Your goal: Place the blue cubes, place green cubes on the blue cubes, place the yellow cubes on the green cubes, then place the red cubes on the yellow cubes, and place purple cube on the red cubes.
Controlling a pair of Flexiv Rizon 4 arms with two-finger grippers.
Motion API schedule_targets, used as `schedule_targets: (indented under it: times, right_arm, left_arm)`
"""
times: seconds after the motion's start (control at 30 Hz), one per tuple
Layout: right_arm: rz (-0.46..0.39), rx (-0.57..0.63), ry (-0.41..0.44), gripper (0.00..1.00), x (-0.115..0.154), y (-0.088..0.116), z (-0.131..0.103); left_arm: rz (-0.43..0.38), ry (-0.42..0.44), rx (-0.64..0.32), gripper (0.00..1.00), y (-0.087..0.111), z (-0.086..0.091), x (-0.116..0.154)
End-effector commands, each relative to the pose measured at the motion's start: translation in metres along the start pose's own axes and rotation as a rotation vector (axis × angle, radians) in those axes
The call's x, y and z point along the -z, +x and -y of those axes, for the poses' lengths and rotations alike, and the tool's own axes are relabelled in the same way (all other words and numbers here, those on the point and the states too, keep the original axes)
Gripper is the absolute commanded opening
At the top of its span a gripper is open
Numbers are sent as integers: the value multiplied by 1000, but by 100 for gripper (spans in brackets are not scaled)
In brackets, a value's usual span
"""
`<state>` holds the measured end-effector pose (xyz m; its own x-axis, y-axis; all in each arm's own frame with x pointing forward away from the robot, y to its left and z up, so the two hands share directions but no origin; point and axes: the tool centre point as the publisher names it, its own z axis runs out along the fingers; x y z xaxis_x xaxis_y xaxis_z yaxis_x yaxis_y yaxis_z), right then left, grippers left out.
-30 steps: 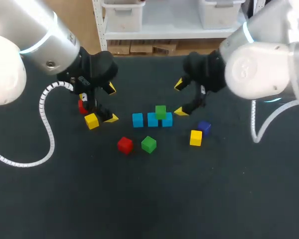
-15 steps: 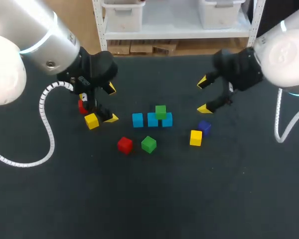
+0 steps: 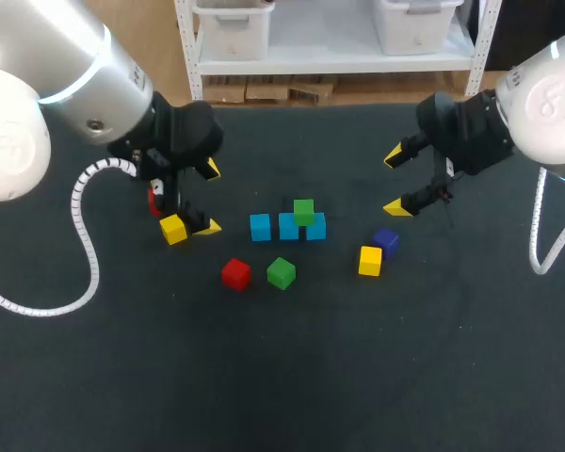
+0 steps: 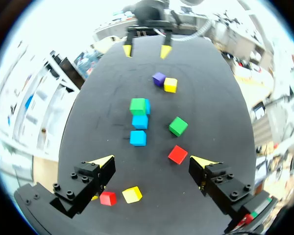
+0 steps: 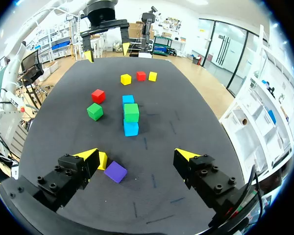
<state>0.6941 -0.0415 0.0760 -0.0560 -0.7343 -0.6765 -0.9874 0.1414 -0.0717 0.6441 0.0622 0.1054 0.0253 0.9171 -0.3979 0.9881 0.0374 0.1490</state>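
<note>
Left gripper (image 3: 209, 197) and right gripper (image 3: 395, 182) wide open, empty; best to grip loose green cube (image 3: 281, 273) squarely; seat it flush on blue cubes (image 3: 261, 227).

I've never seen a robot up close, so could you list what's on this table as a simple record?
Base row: three blue cubes side by side
Stacked: top green cube on the blue row
Loose: red cube, loose green cube, yellow cube, purple cube
Left jaws: open, holding nothing, near second yellow cube and second red cube
Right jaws: open, holding nothing
</note>
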Motion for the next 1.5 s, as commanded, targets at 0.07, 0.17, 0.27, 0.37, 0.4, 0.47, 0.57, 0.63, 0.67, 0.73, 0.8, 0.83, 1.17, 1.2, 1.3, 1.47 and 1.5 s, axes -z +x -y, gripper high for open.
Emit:
schedule_targets:
  times: [0.07,0.17,0.27,0.37,0.4,0.47,0.57,0.63,0.67,0.73,0.8,0.83,1.17,1.2,1.3,1.47,1.5]
  right_arm:
    - [4,1,1,100,0,1,0]
    - [4,1,1,100,0,1,0]
    - [4,1,1,100,0,1,0]
    - [4,1,1,100,0,1,0]
    - [4,1,1,100,0,1,0]
    - [4,1,1,100,0,1,0]
    - [4,1,1,100,0,1,0]
    - [4,1,1,100,0,1,0]
    - [4,1,1,100,0,1,0]
    - [4,1,1,100,0,1,0]
    - [4,1,1,100,0,1,0]
    - [4,1,1,100,0,1,0]
    - [4,1,1,100,0,1,0]
    - [4,1,1,100,0,1,0]
    - [4,1,1,100,0,1,0]
    - [4,1,1,100,0,1,0]
    - [4,1,1,100,0,1,0]
  left_arm:
    - [18,28,-195,100,4,9,1]
    - [20,44,-293,100,1,14,-1]
    - [17,88,-393,100,-6,23,-7]
    - [-7,154,-473,100,-16,34,-19]
    - [-12,173,-479,100,-19,36,-22]
    - [-15,198,-509,100,-22,41,-29]
    - [-19,228,-524,100,-28,46,-36]
    - [-23,246,-528,100,-31,47,-42]
    - [-33,253,-534,100,-33,48,-46]
    - [-46,264,-541,100,-38,50,-52]
    - [-33,275,-539,100,-41,50,-58]
    - [-39,280,-539,100,-42,50,-62]
    - [-34,311,-523,100,-46,52,-85]
    - [-35,314,-521,100,-46,52,-87]
    - [-43,323,-512,100,-42,51,-94]
    - [-45,331,-497,100,-37,49,-101]
    - [-45,332,-495,100,-36,48,-102]
